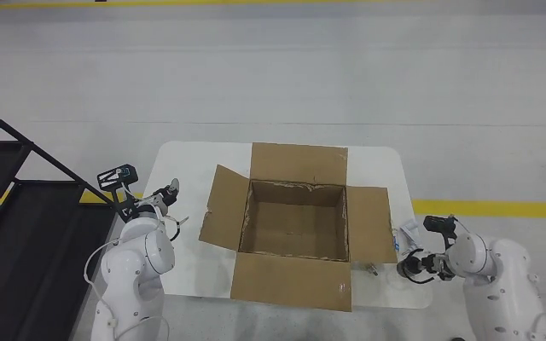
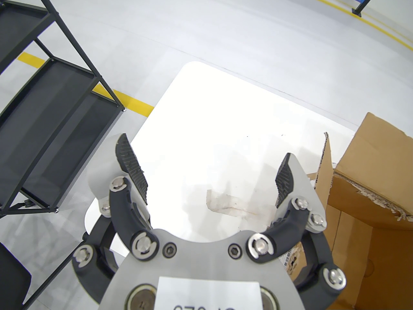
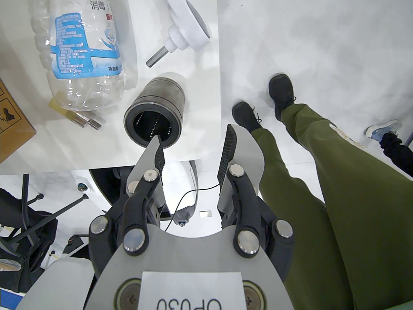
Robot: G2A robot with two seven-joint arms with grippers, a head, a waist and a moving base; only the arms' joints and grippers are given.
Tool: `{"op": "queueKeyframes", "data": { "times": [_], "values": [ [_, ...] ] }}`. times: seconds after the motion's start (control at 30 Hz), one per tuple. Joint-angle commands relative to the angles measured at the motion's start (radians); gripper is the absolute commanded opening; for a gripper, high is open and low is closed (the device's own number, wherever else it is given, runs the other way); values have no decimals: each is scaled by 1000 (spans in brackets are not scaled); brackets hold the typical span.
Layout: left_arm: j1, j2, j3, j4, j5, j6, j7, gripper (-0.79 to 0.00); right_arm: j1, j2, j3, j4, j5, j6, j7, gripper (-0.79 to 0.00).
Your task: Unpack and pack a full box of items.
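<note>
Right tool [image 3: 193, 137] gapes near metal cylinder [image 3: 155, 111] and blue-labelled bottle [image 3: 84, 33]; left tool [image 2: 205, 149] gapes.

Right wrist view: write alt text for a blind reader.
The open right gripper hangs at the table edge, one fingertip across the mouth of a metal cylinder. Beside it lie a clear bottle, a small bolt and a white fitting.

Brown box [image 1: 294, 222] on white table [image 1: 188, 162]; clear bottle [image 3: 85, 33] with blue-white label; dark grey metal cylinder [image 3: 156, 111].
</note>
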Motion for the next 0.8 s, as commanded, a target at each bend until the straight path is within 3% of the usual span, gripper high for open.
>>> {"op": "queueKeyframes", "data": {
  "times": [0.0,0.77],
  "values": [
    [0,0,0,0,0,0,0,0,7,1,-8,11,0,4,0,-400],
    [0,0,0,0,0,0,0,0,40,7,-74,146,22,27,-112,-446]
  ]
}}
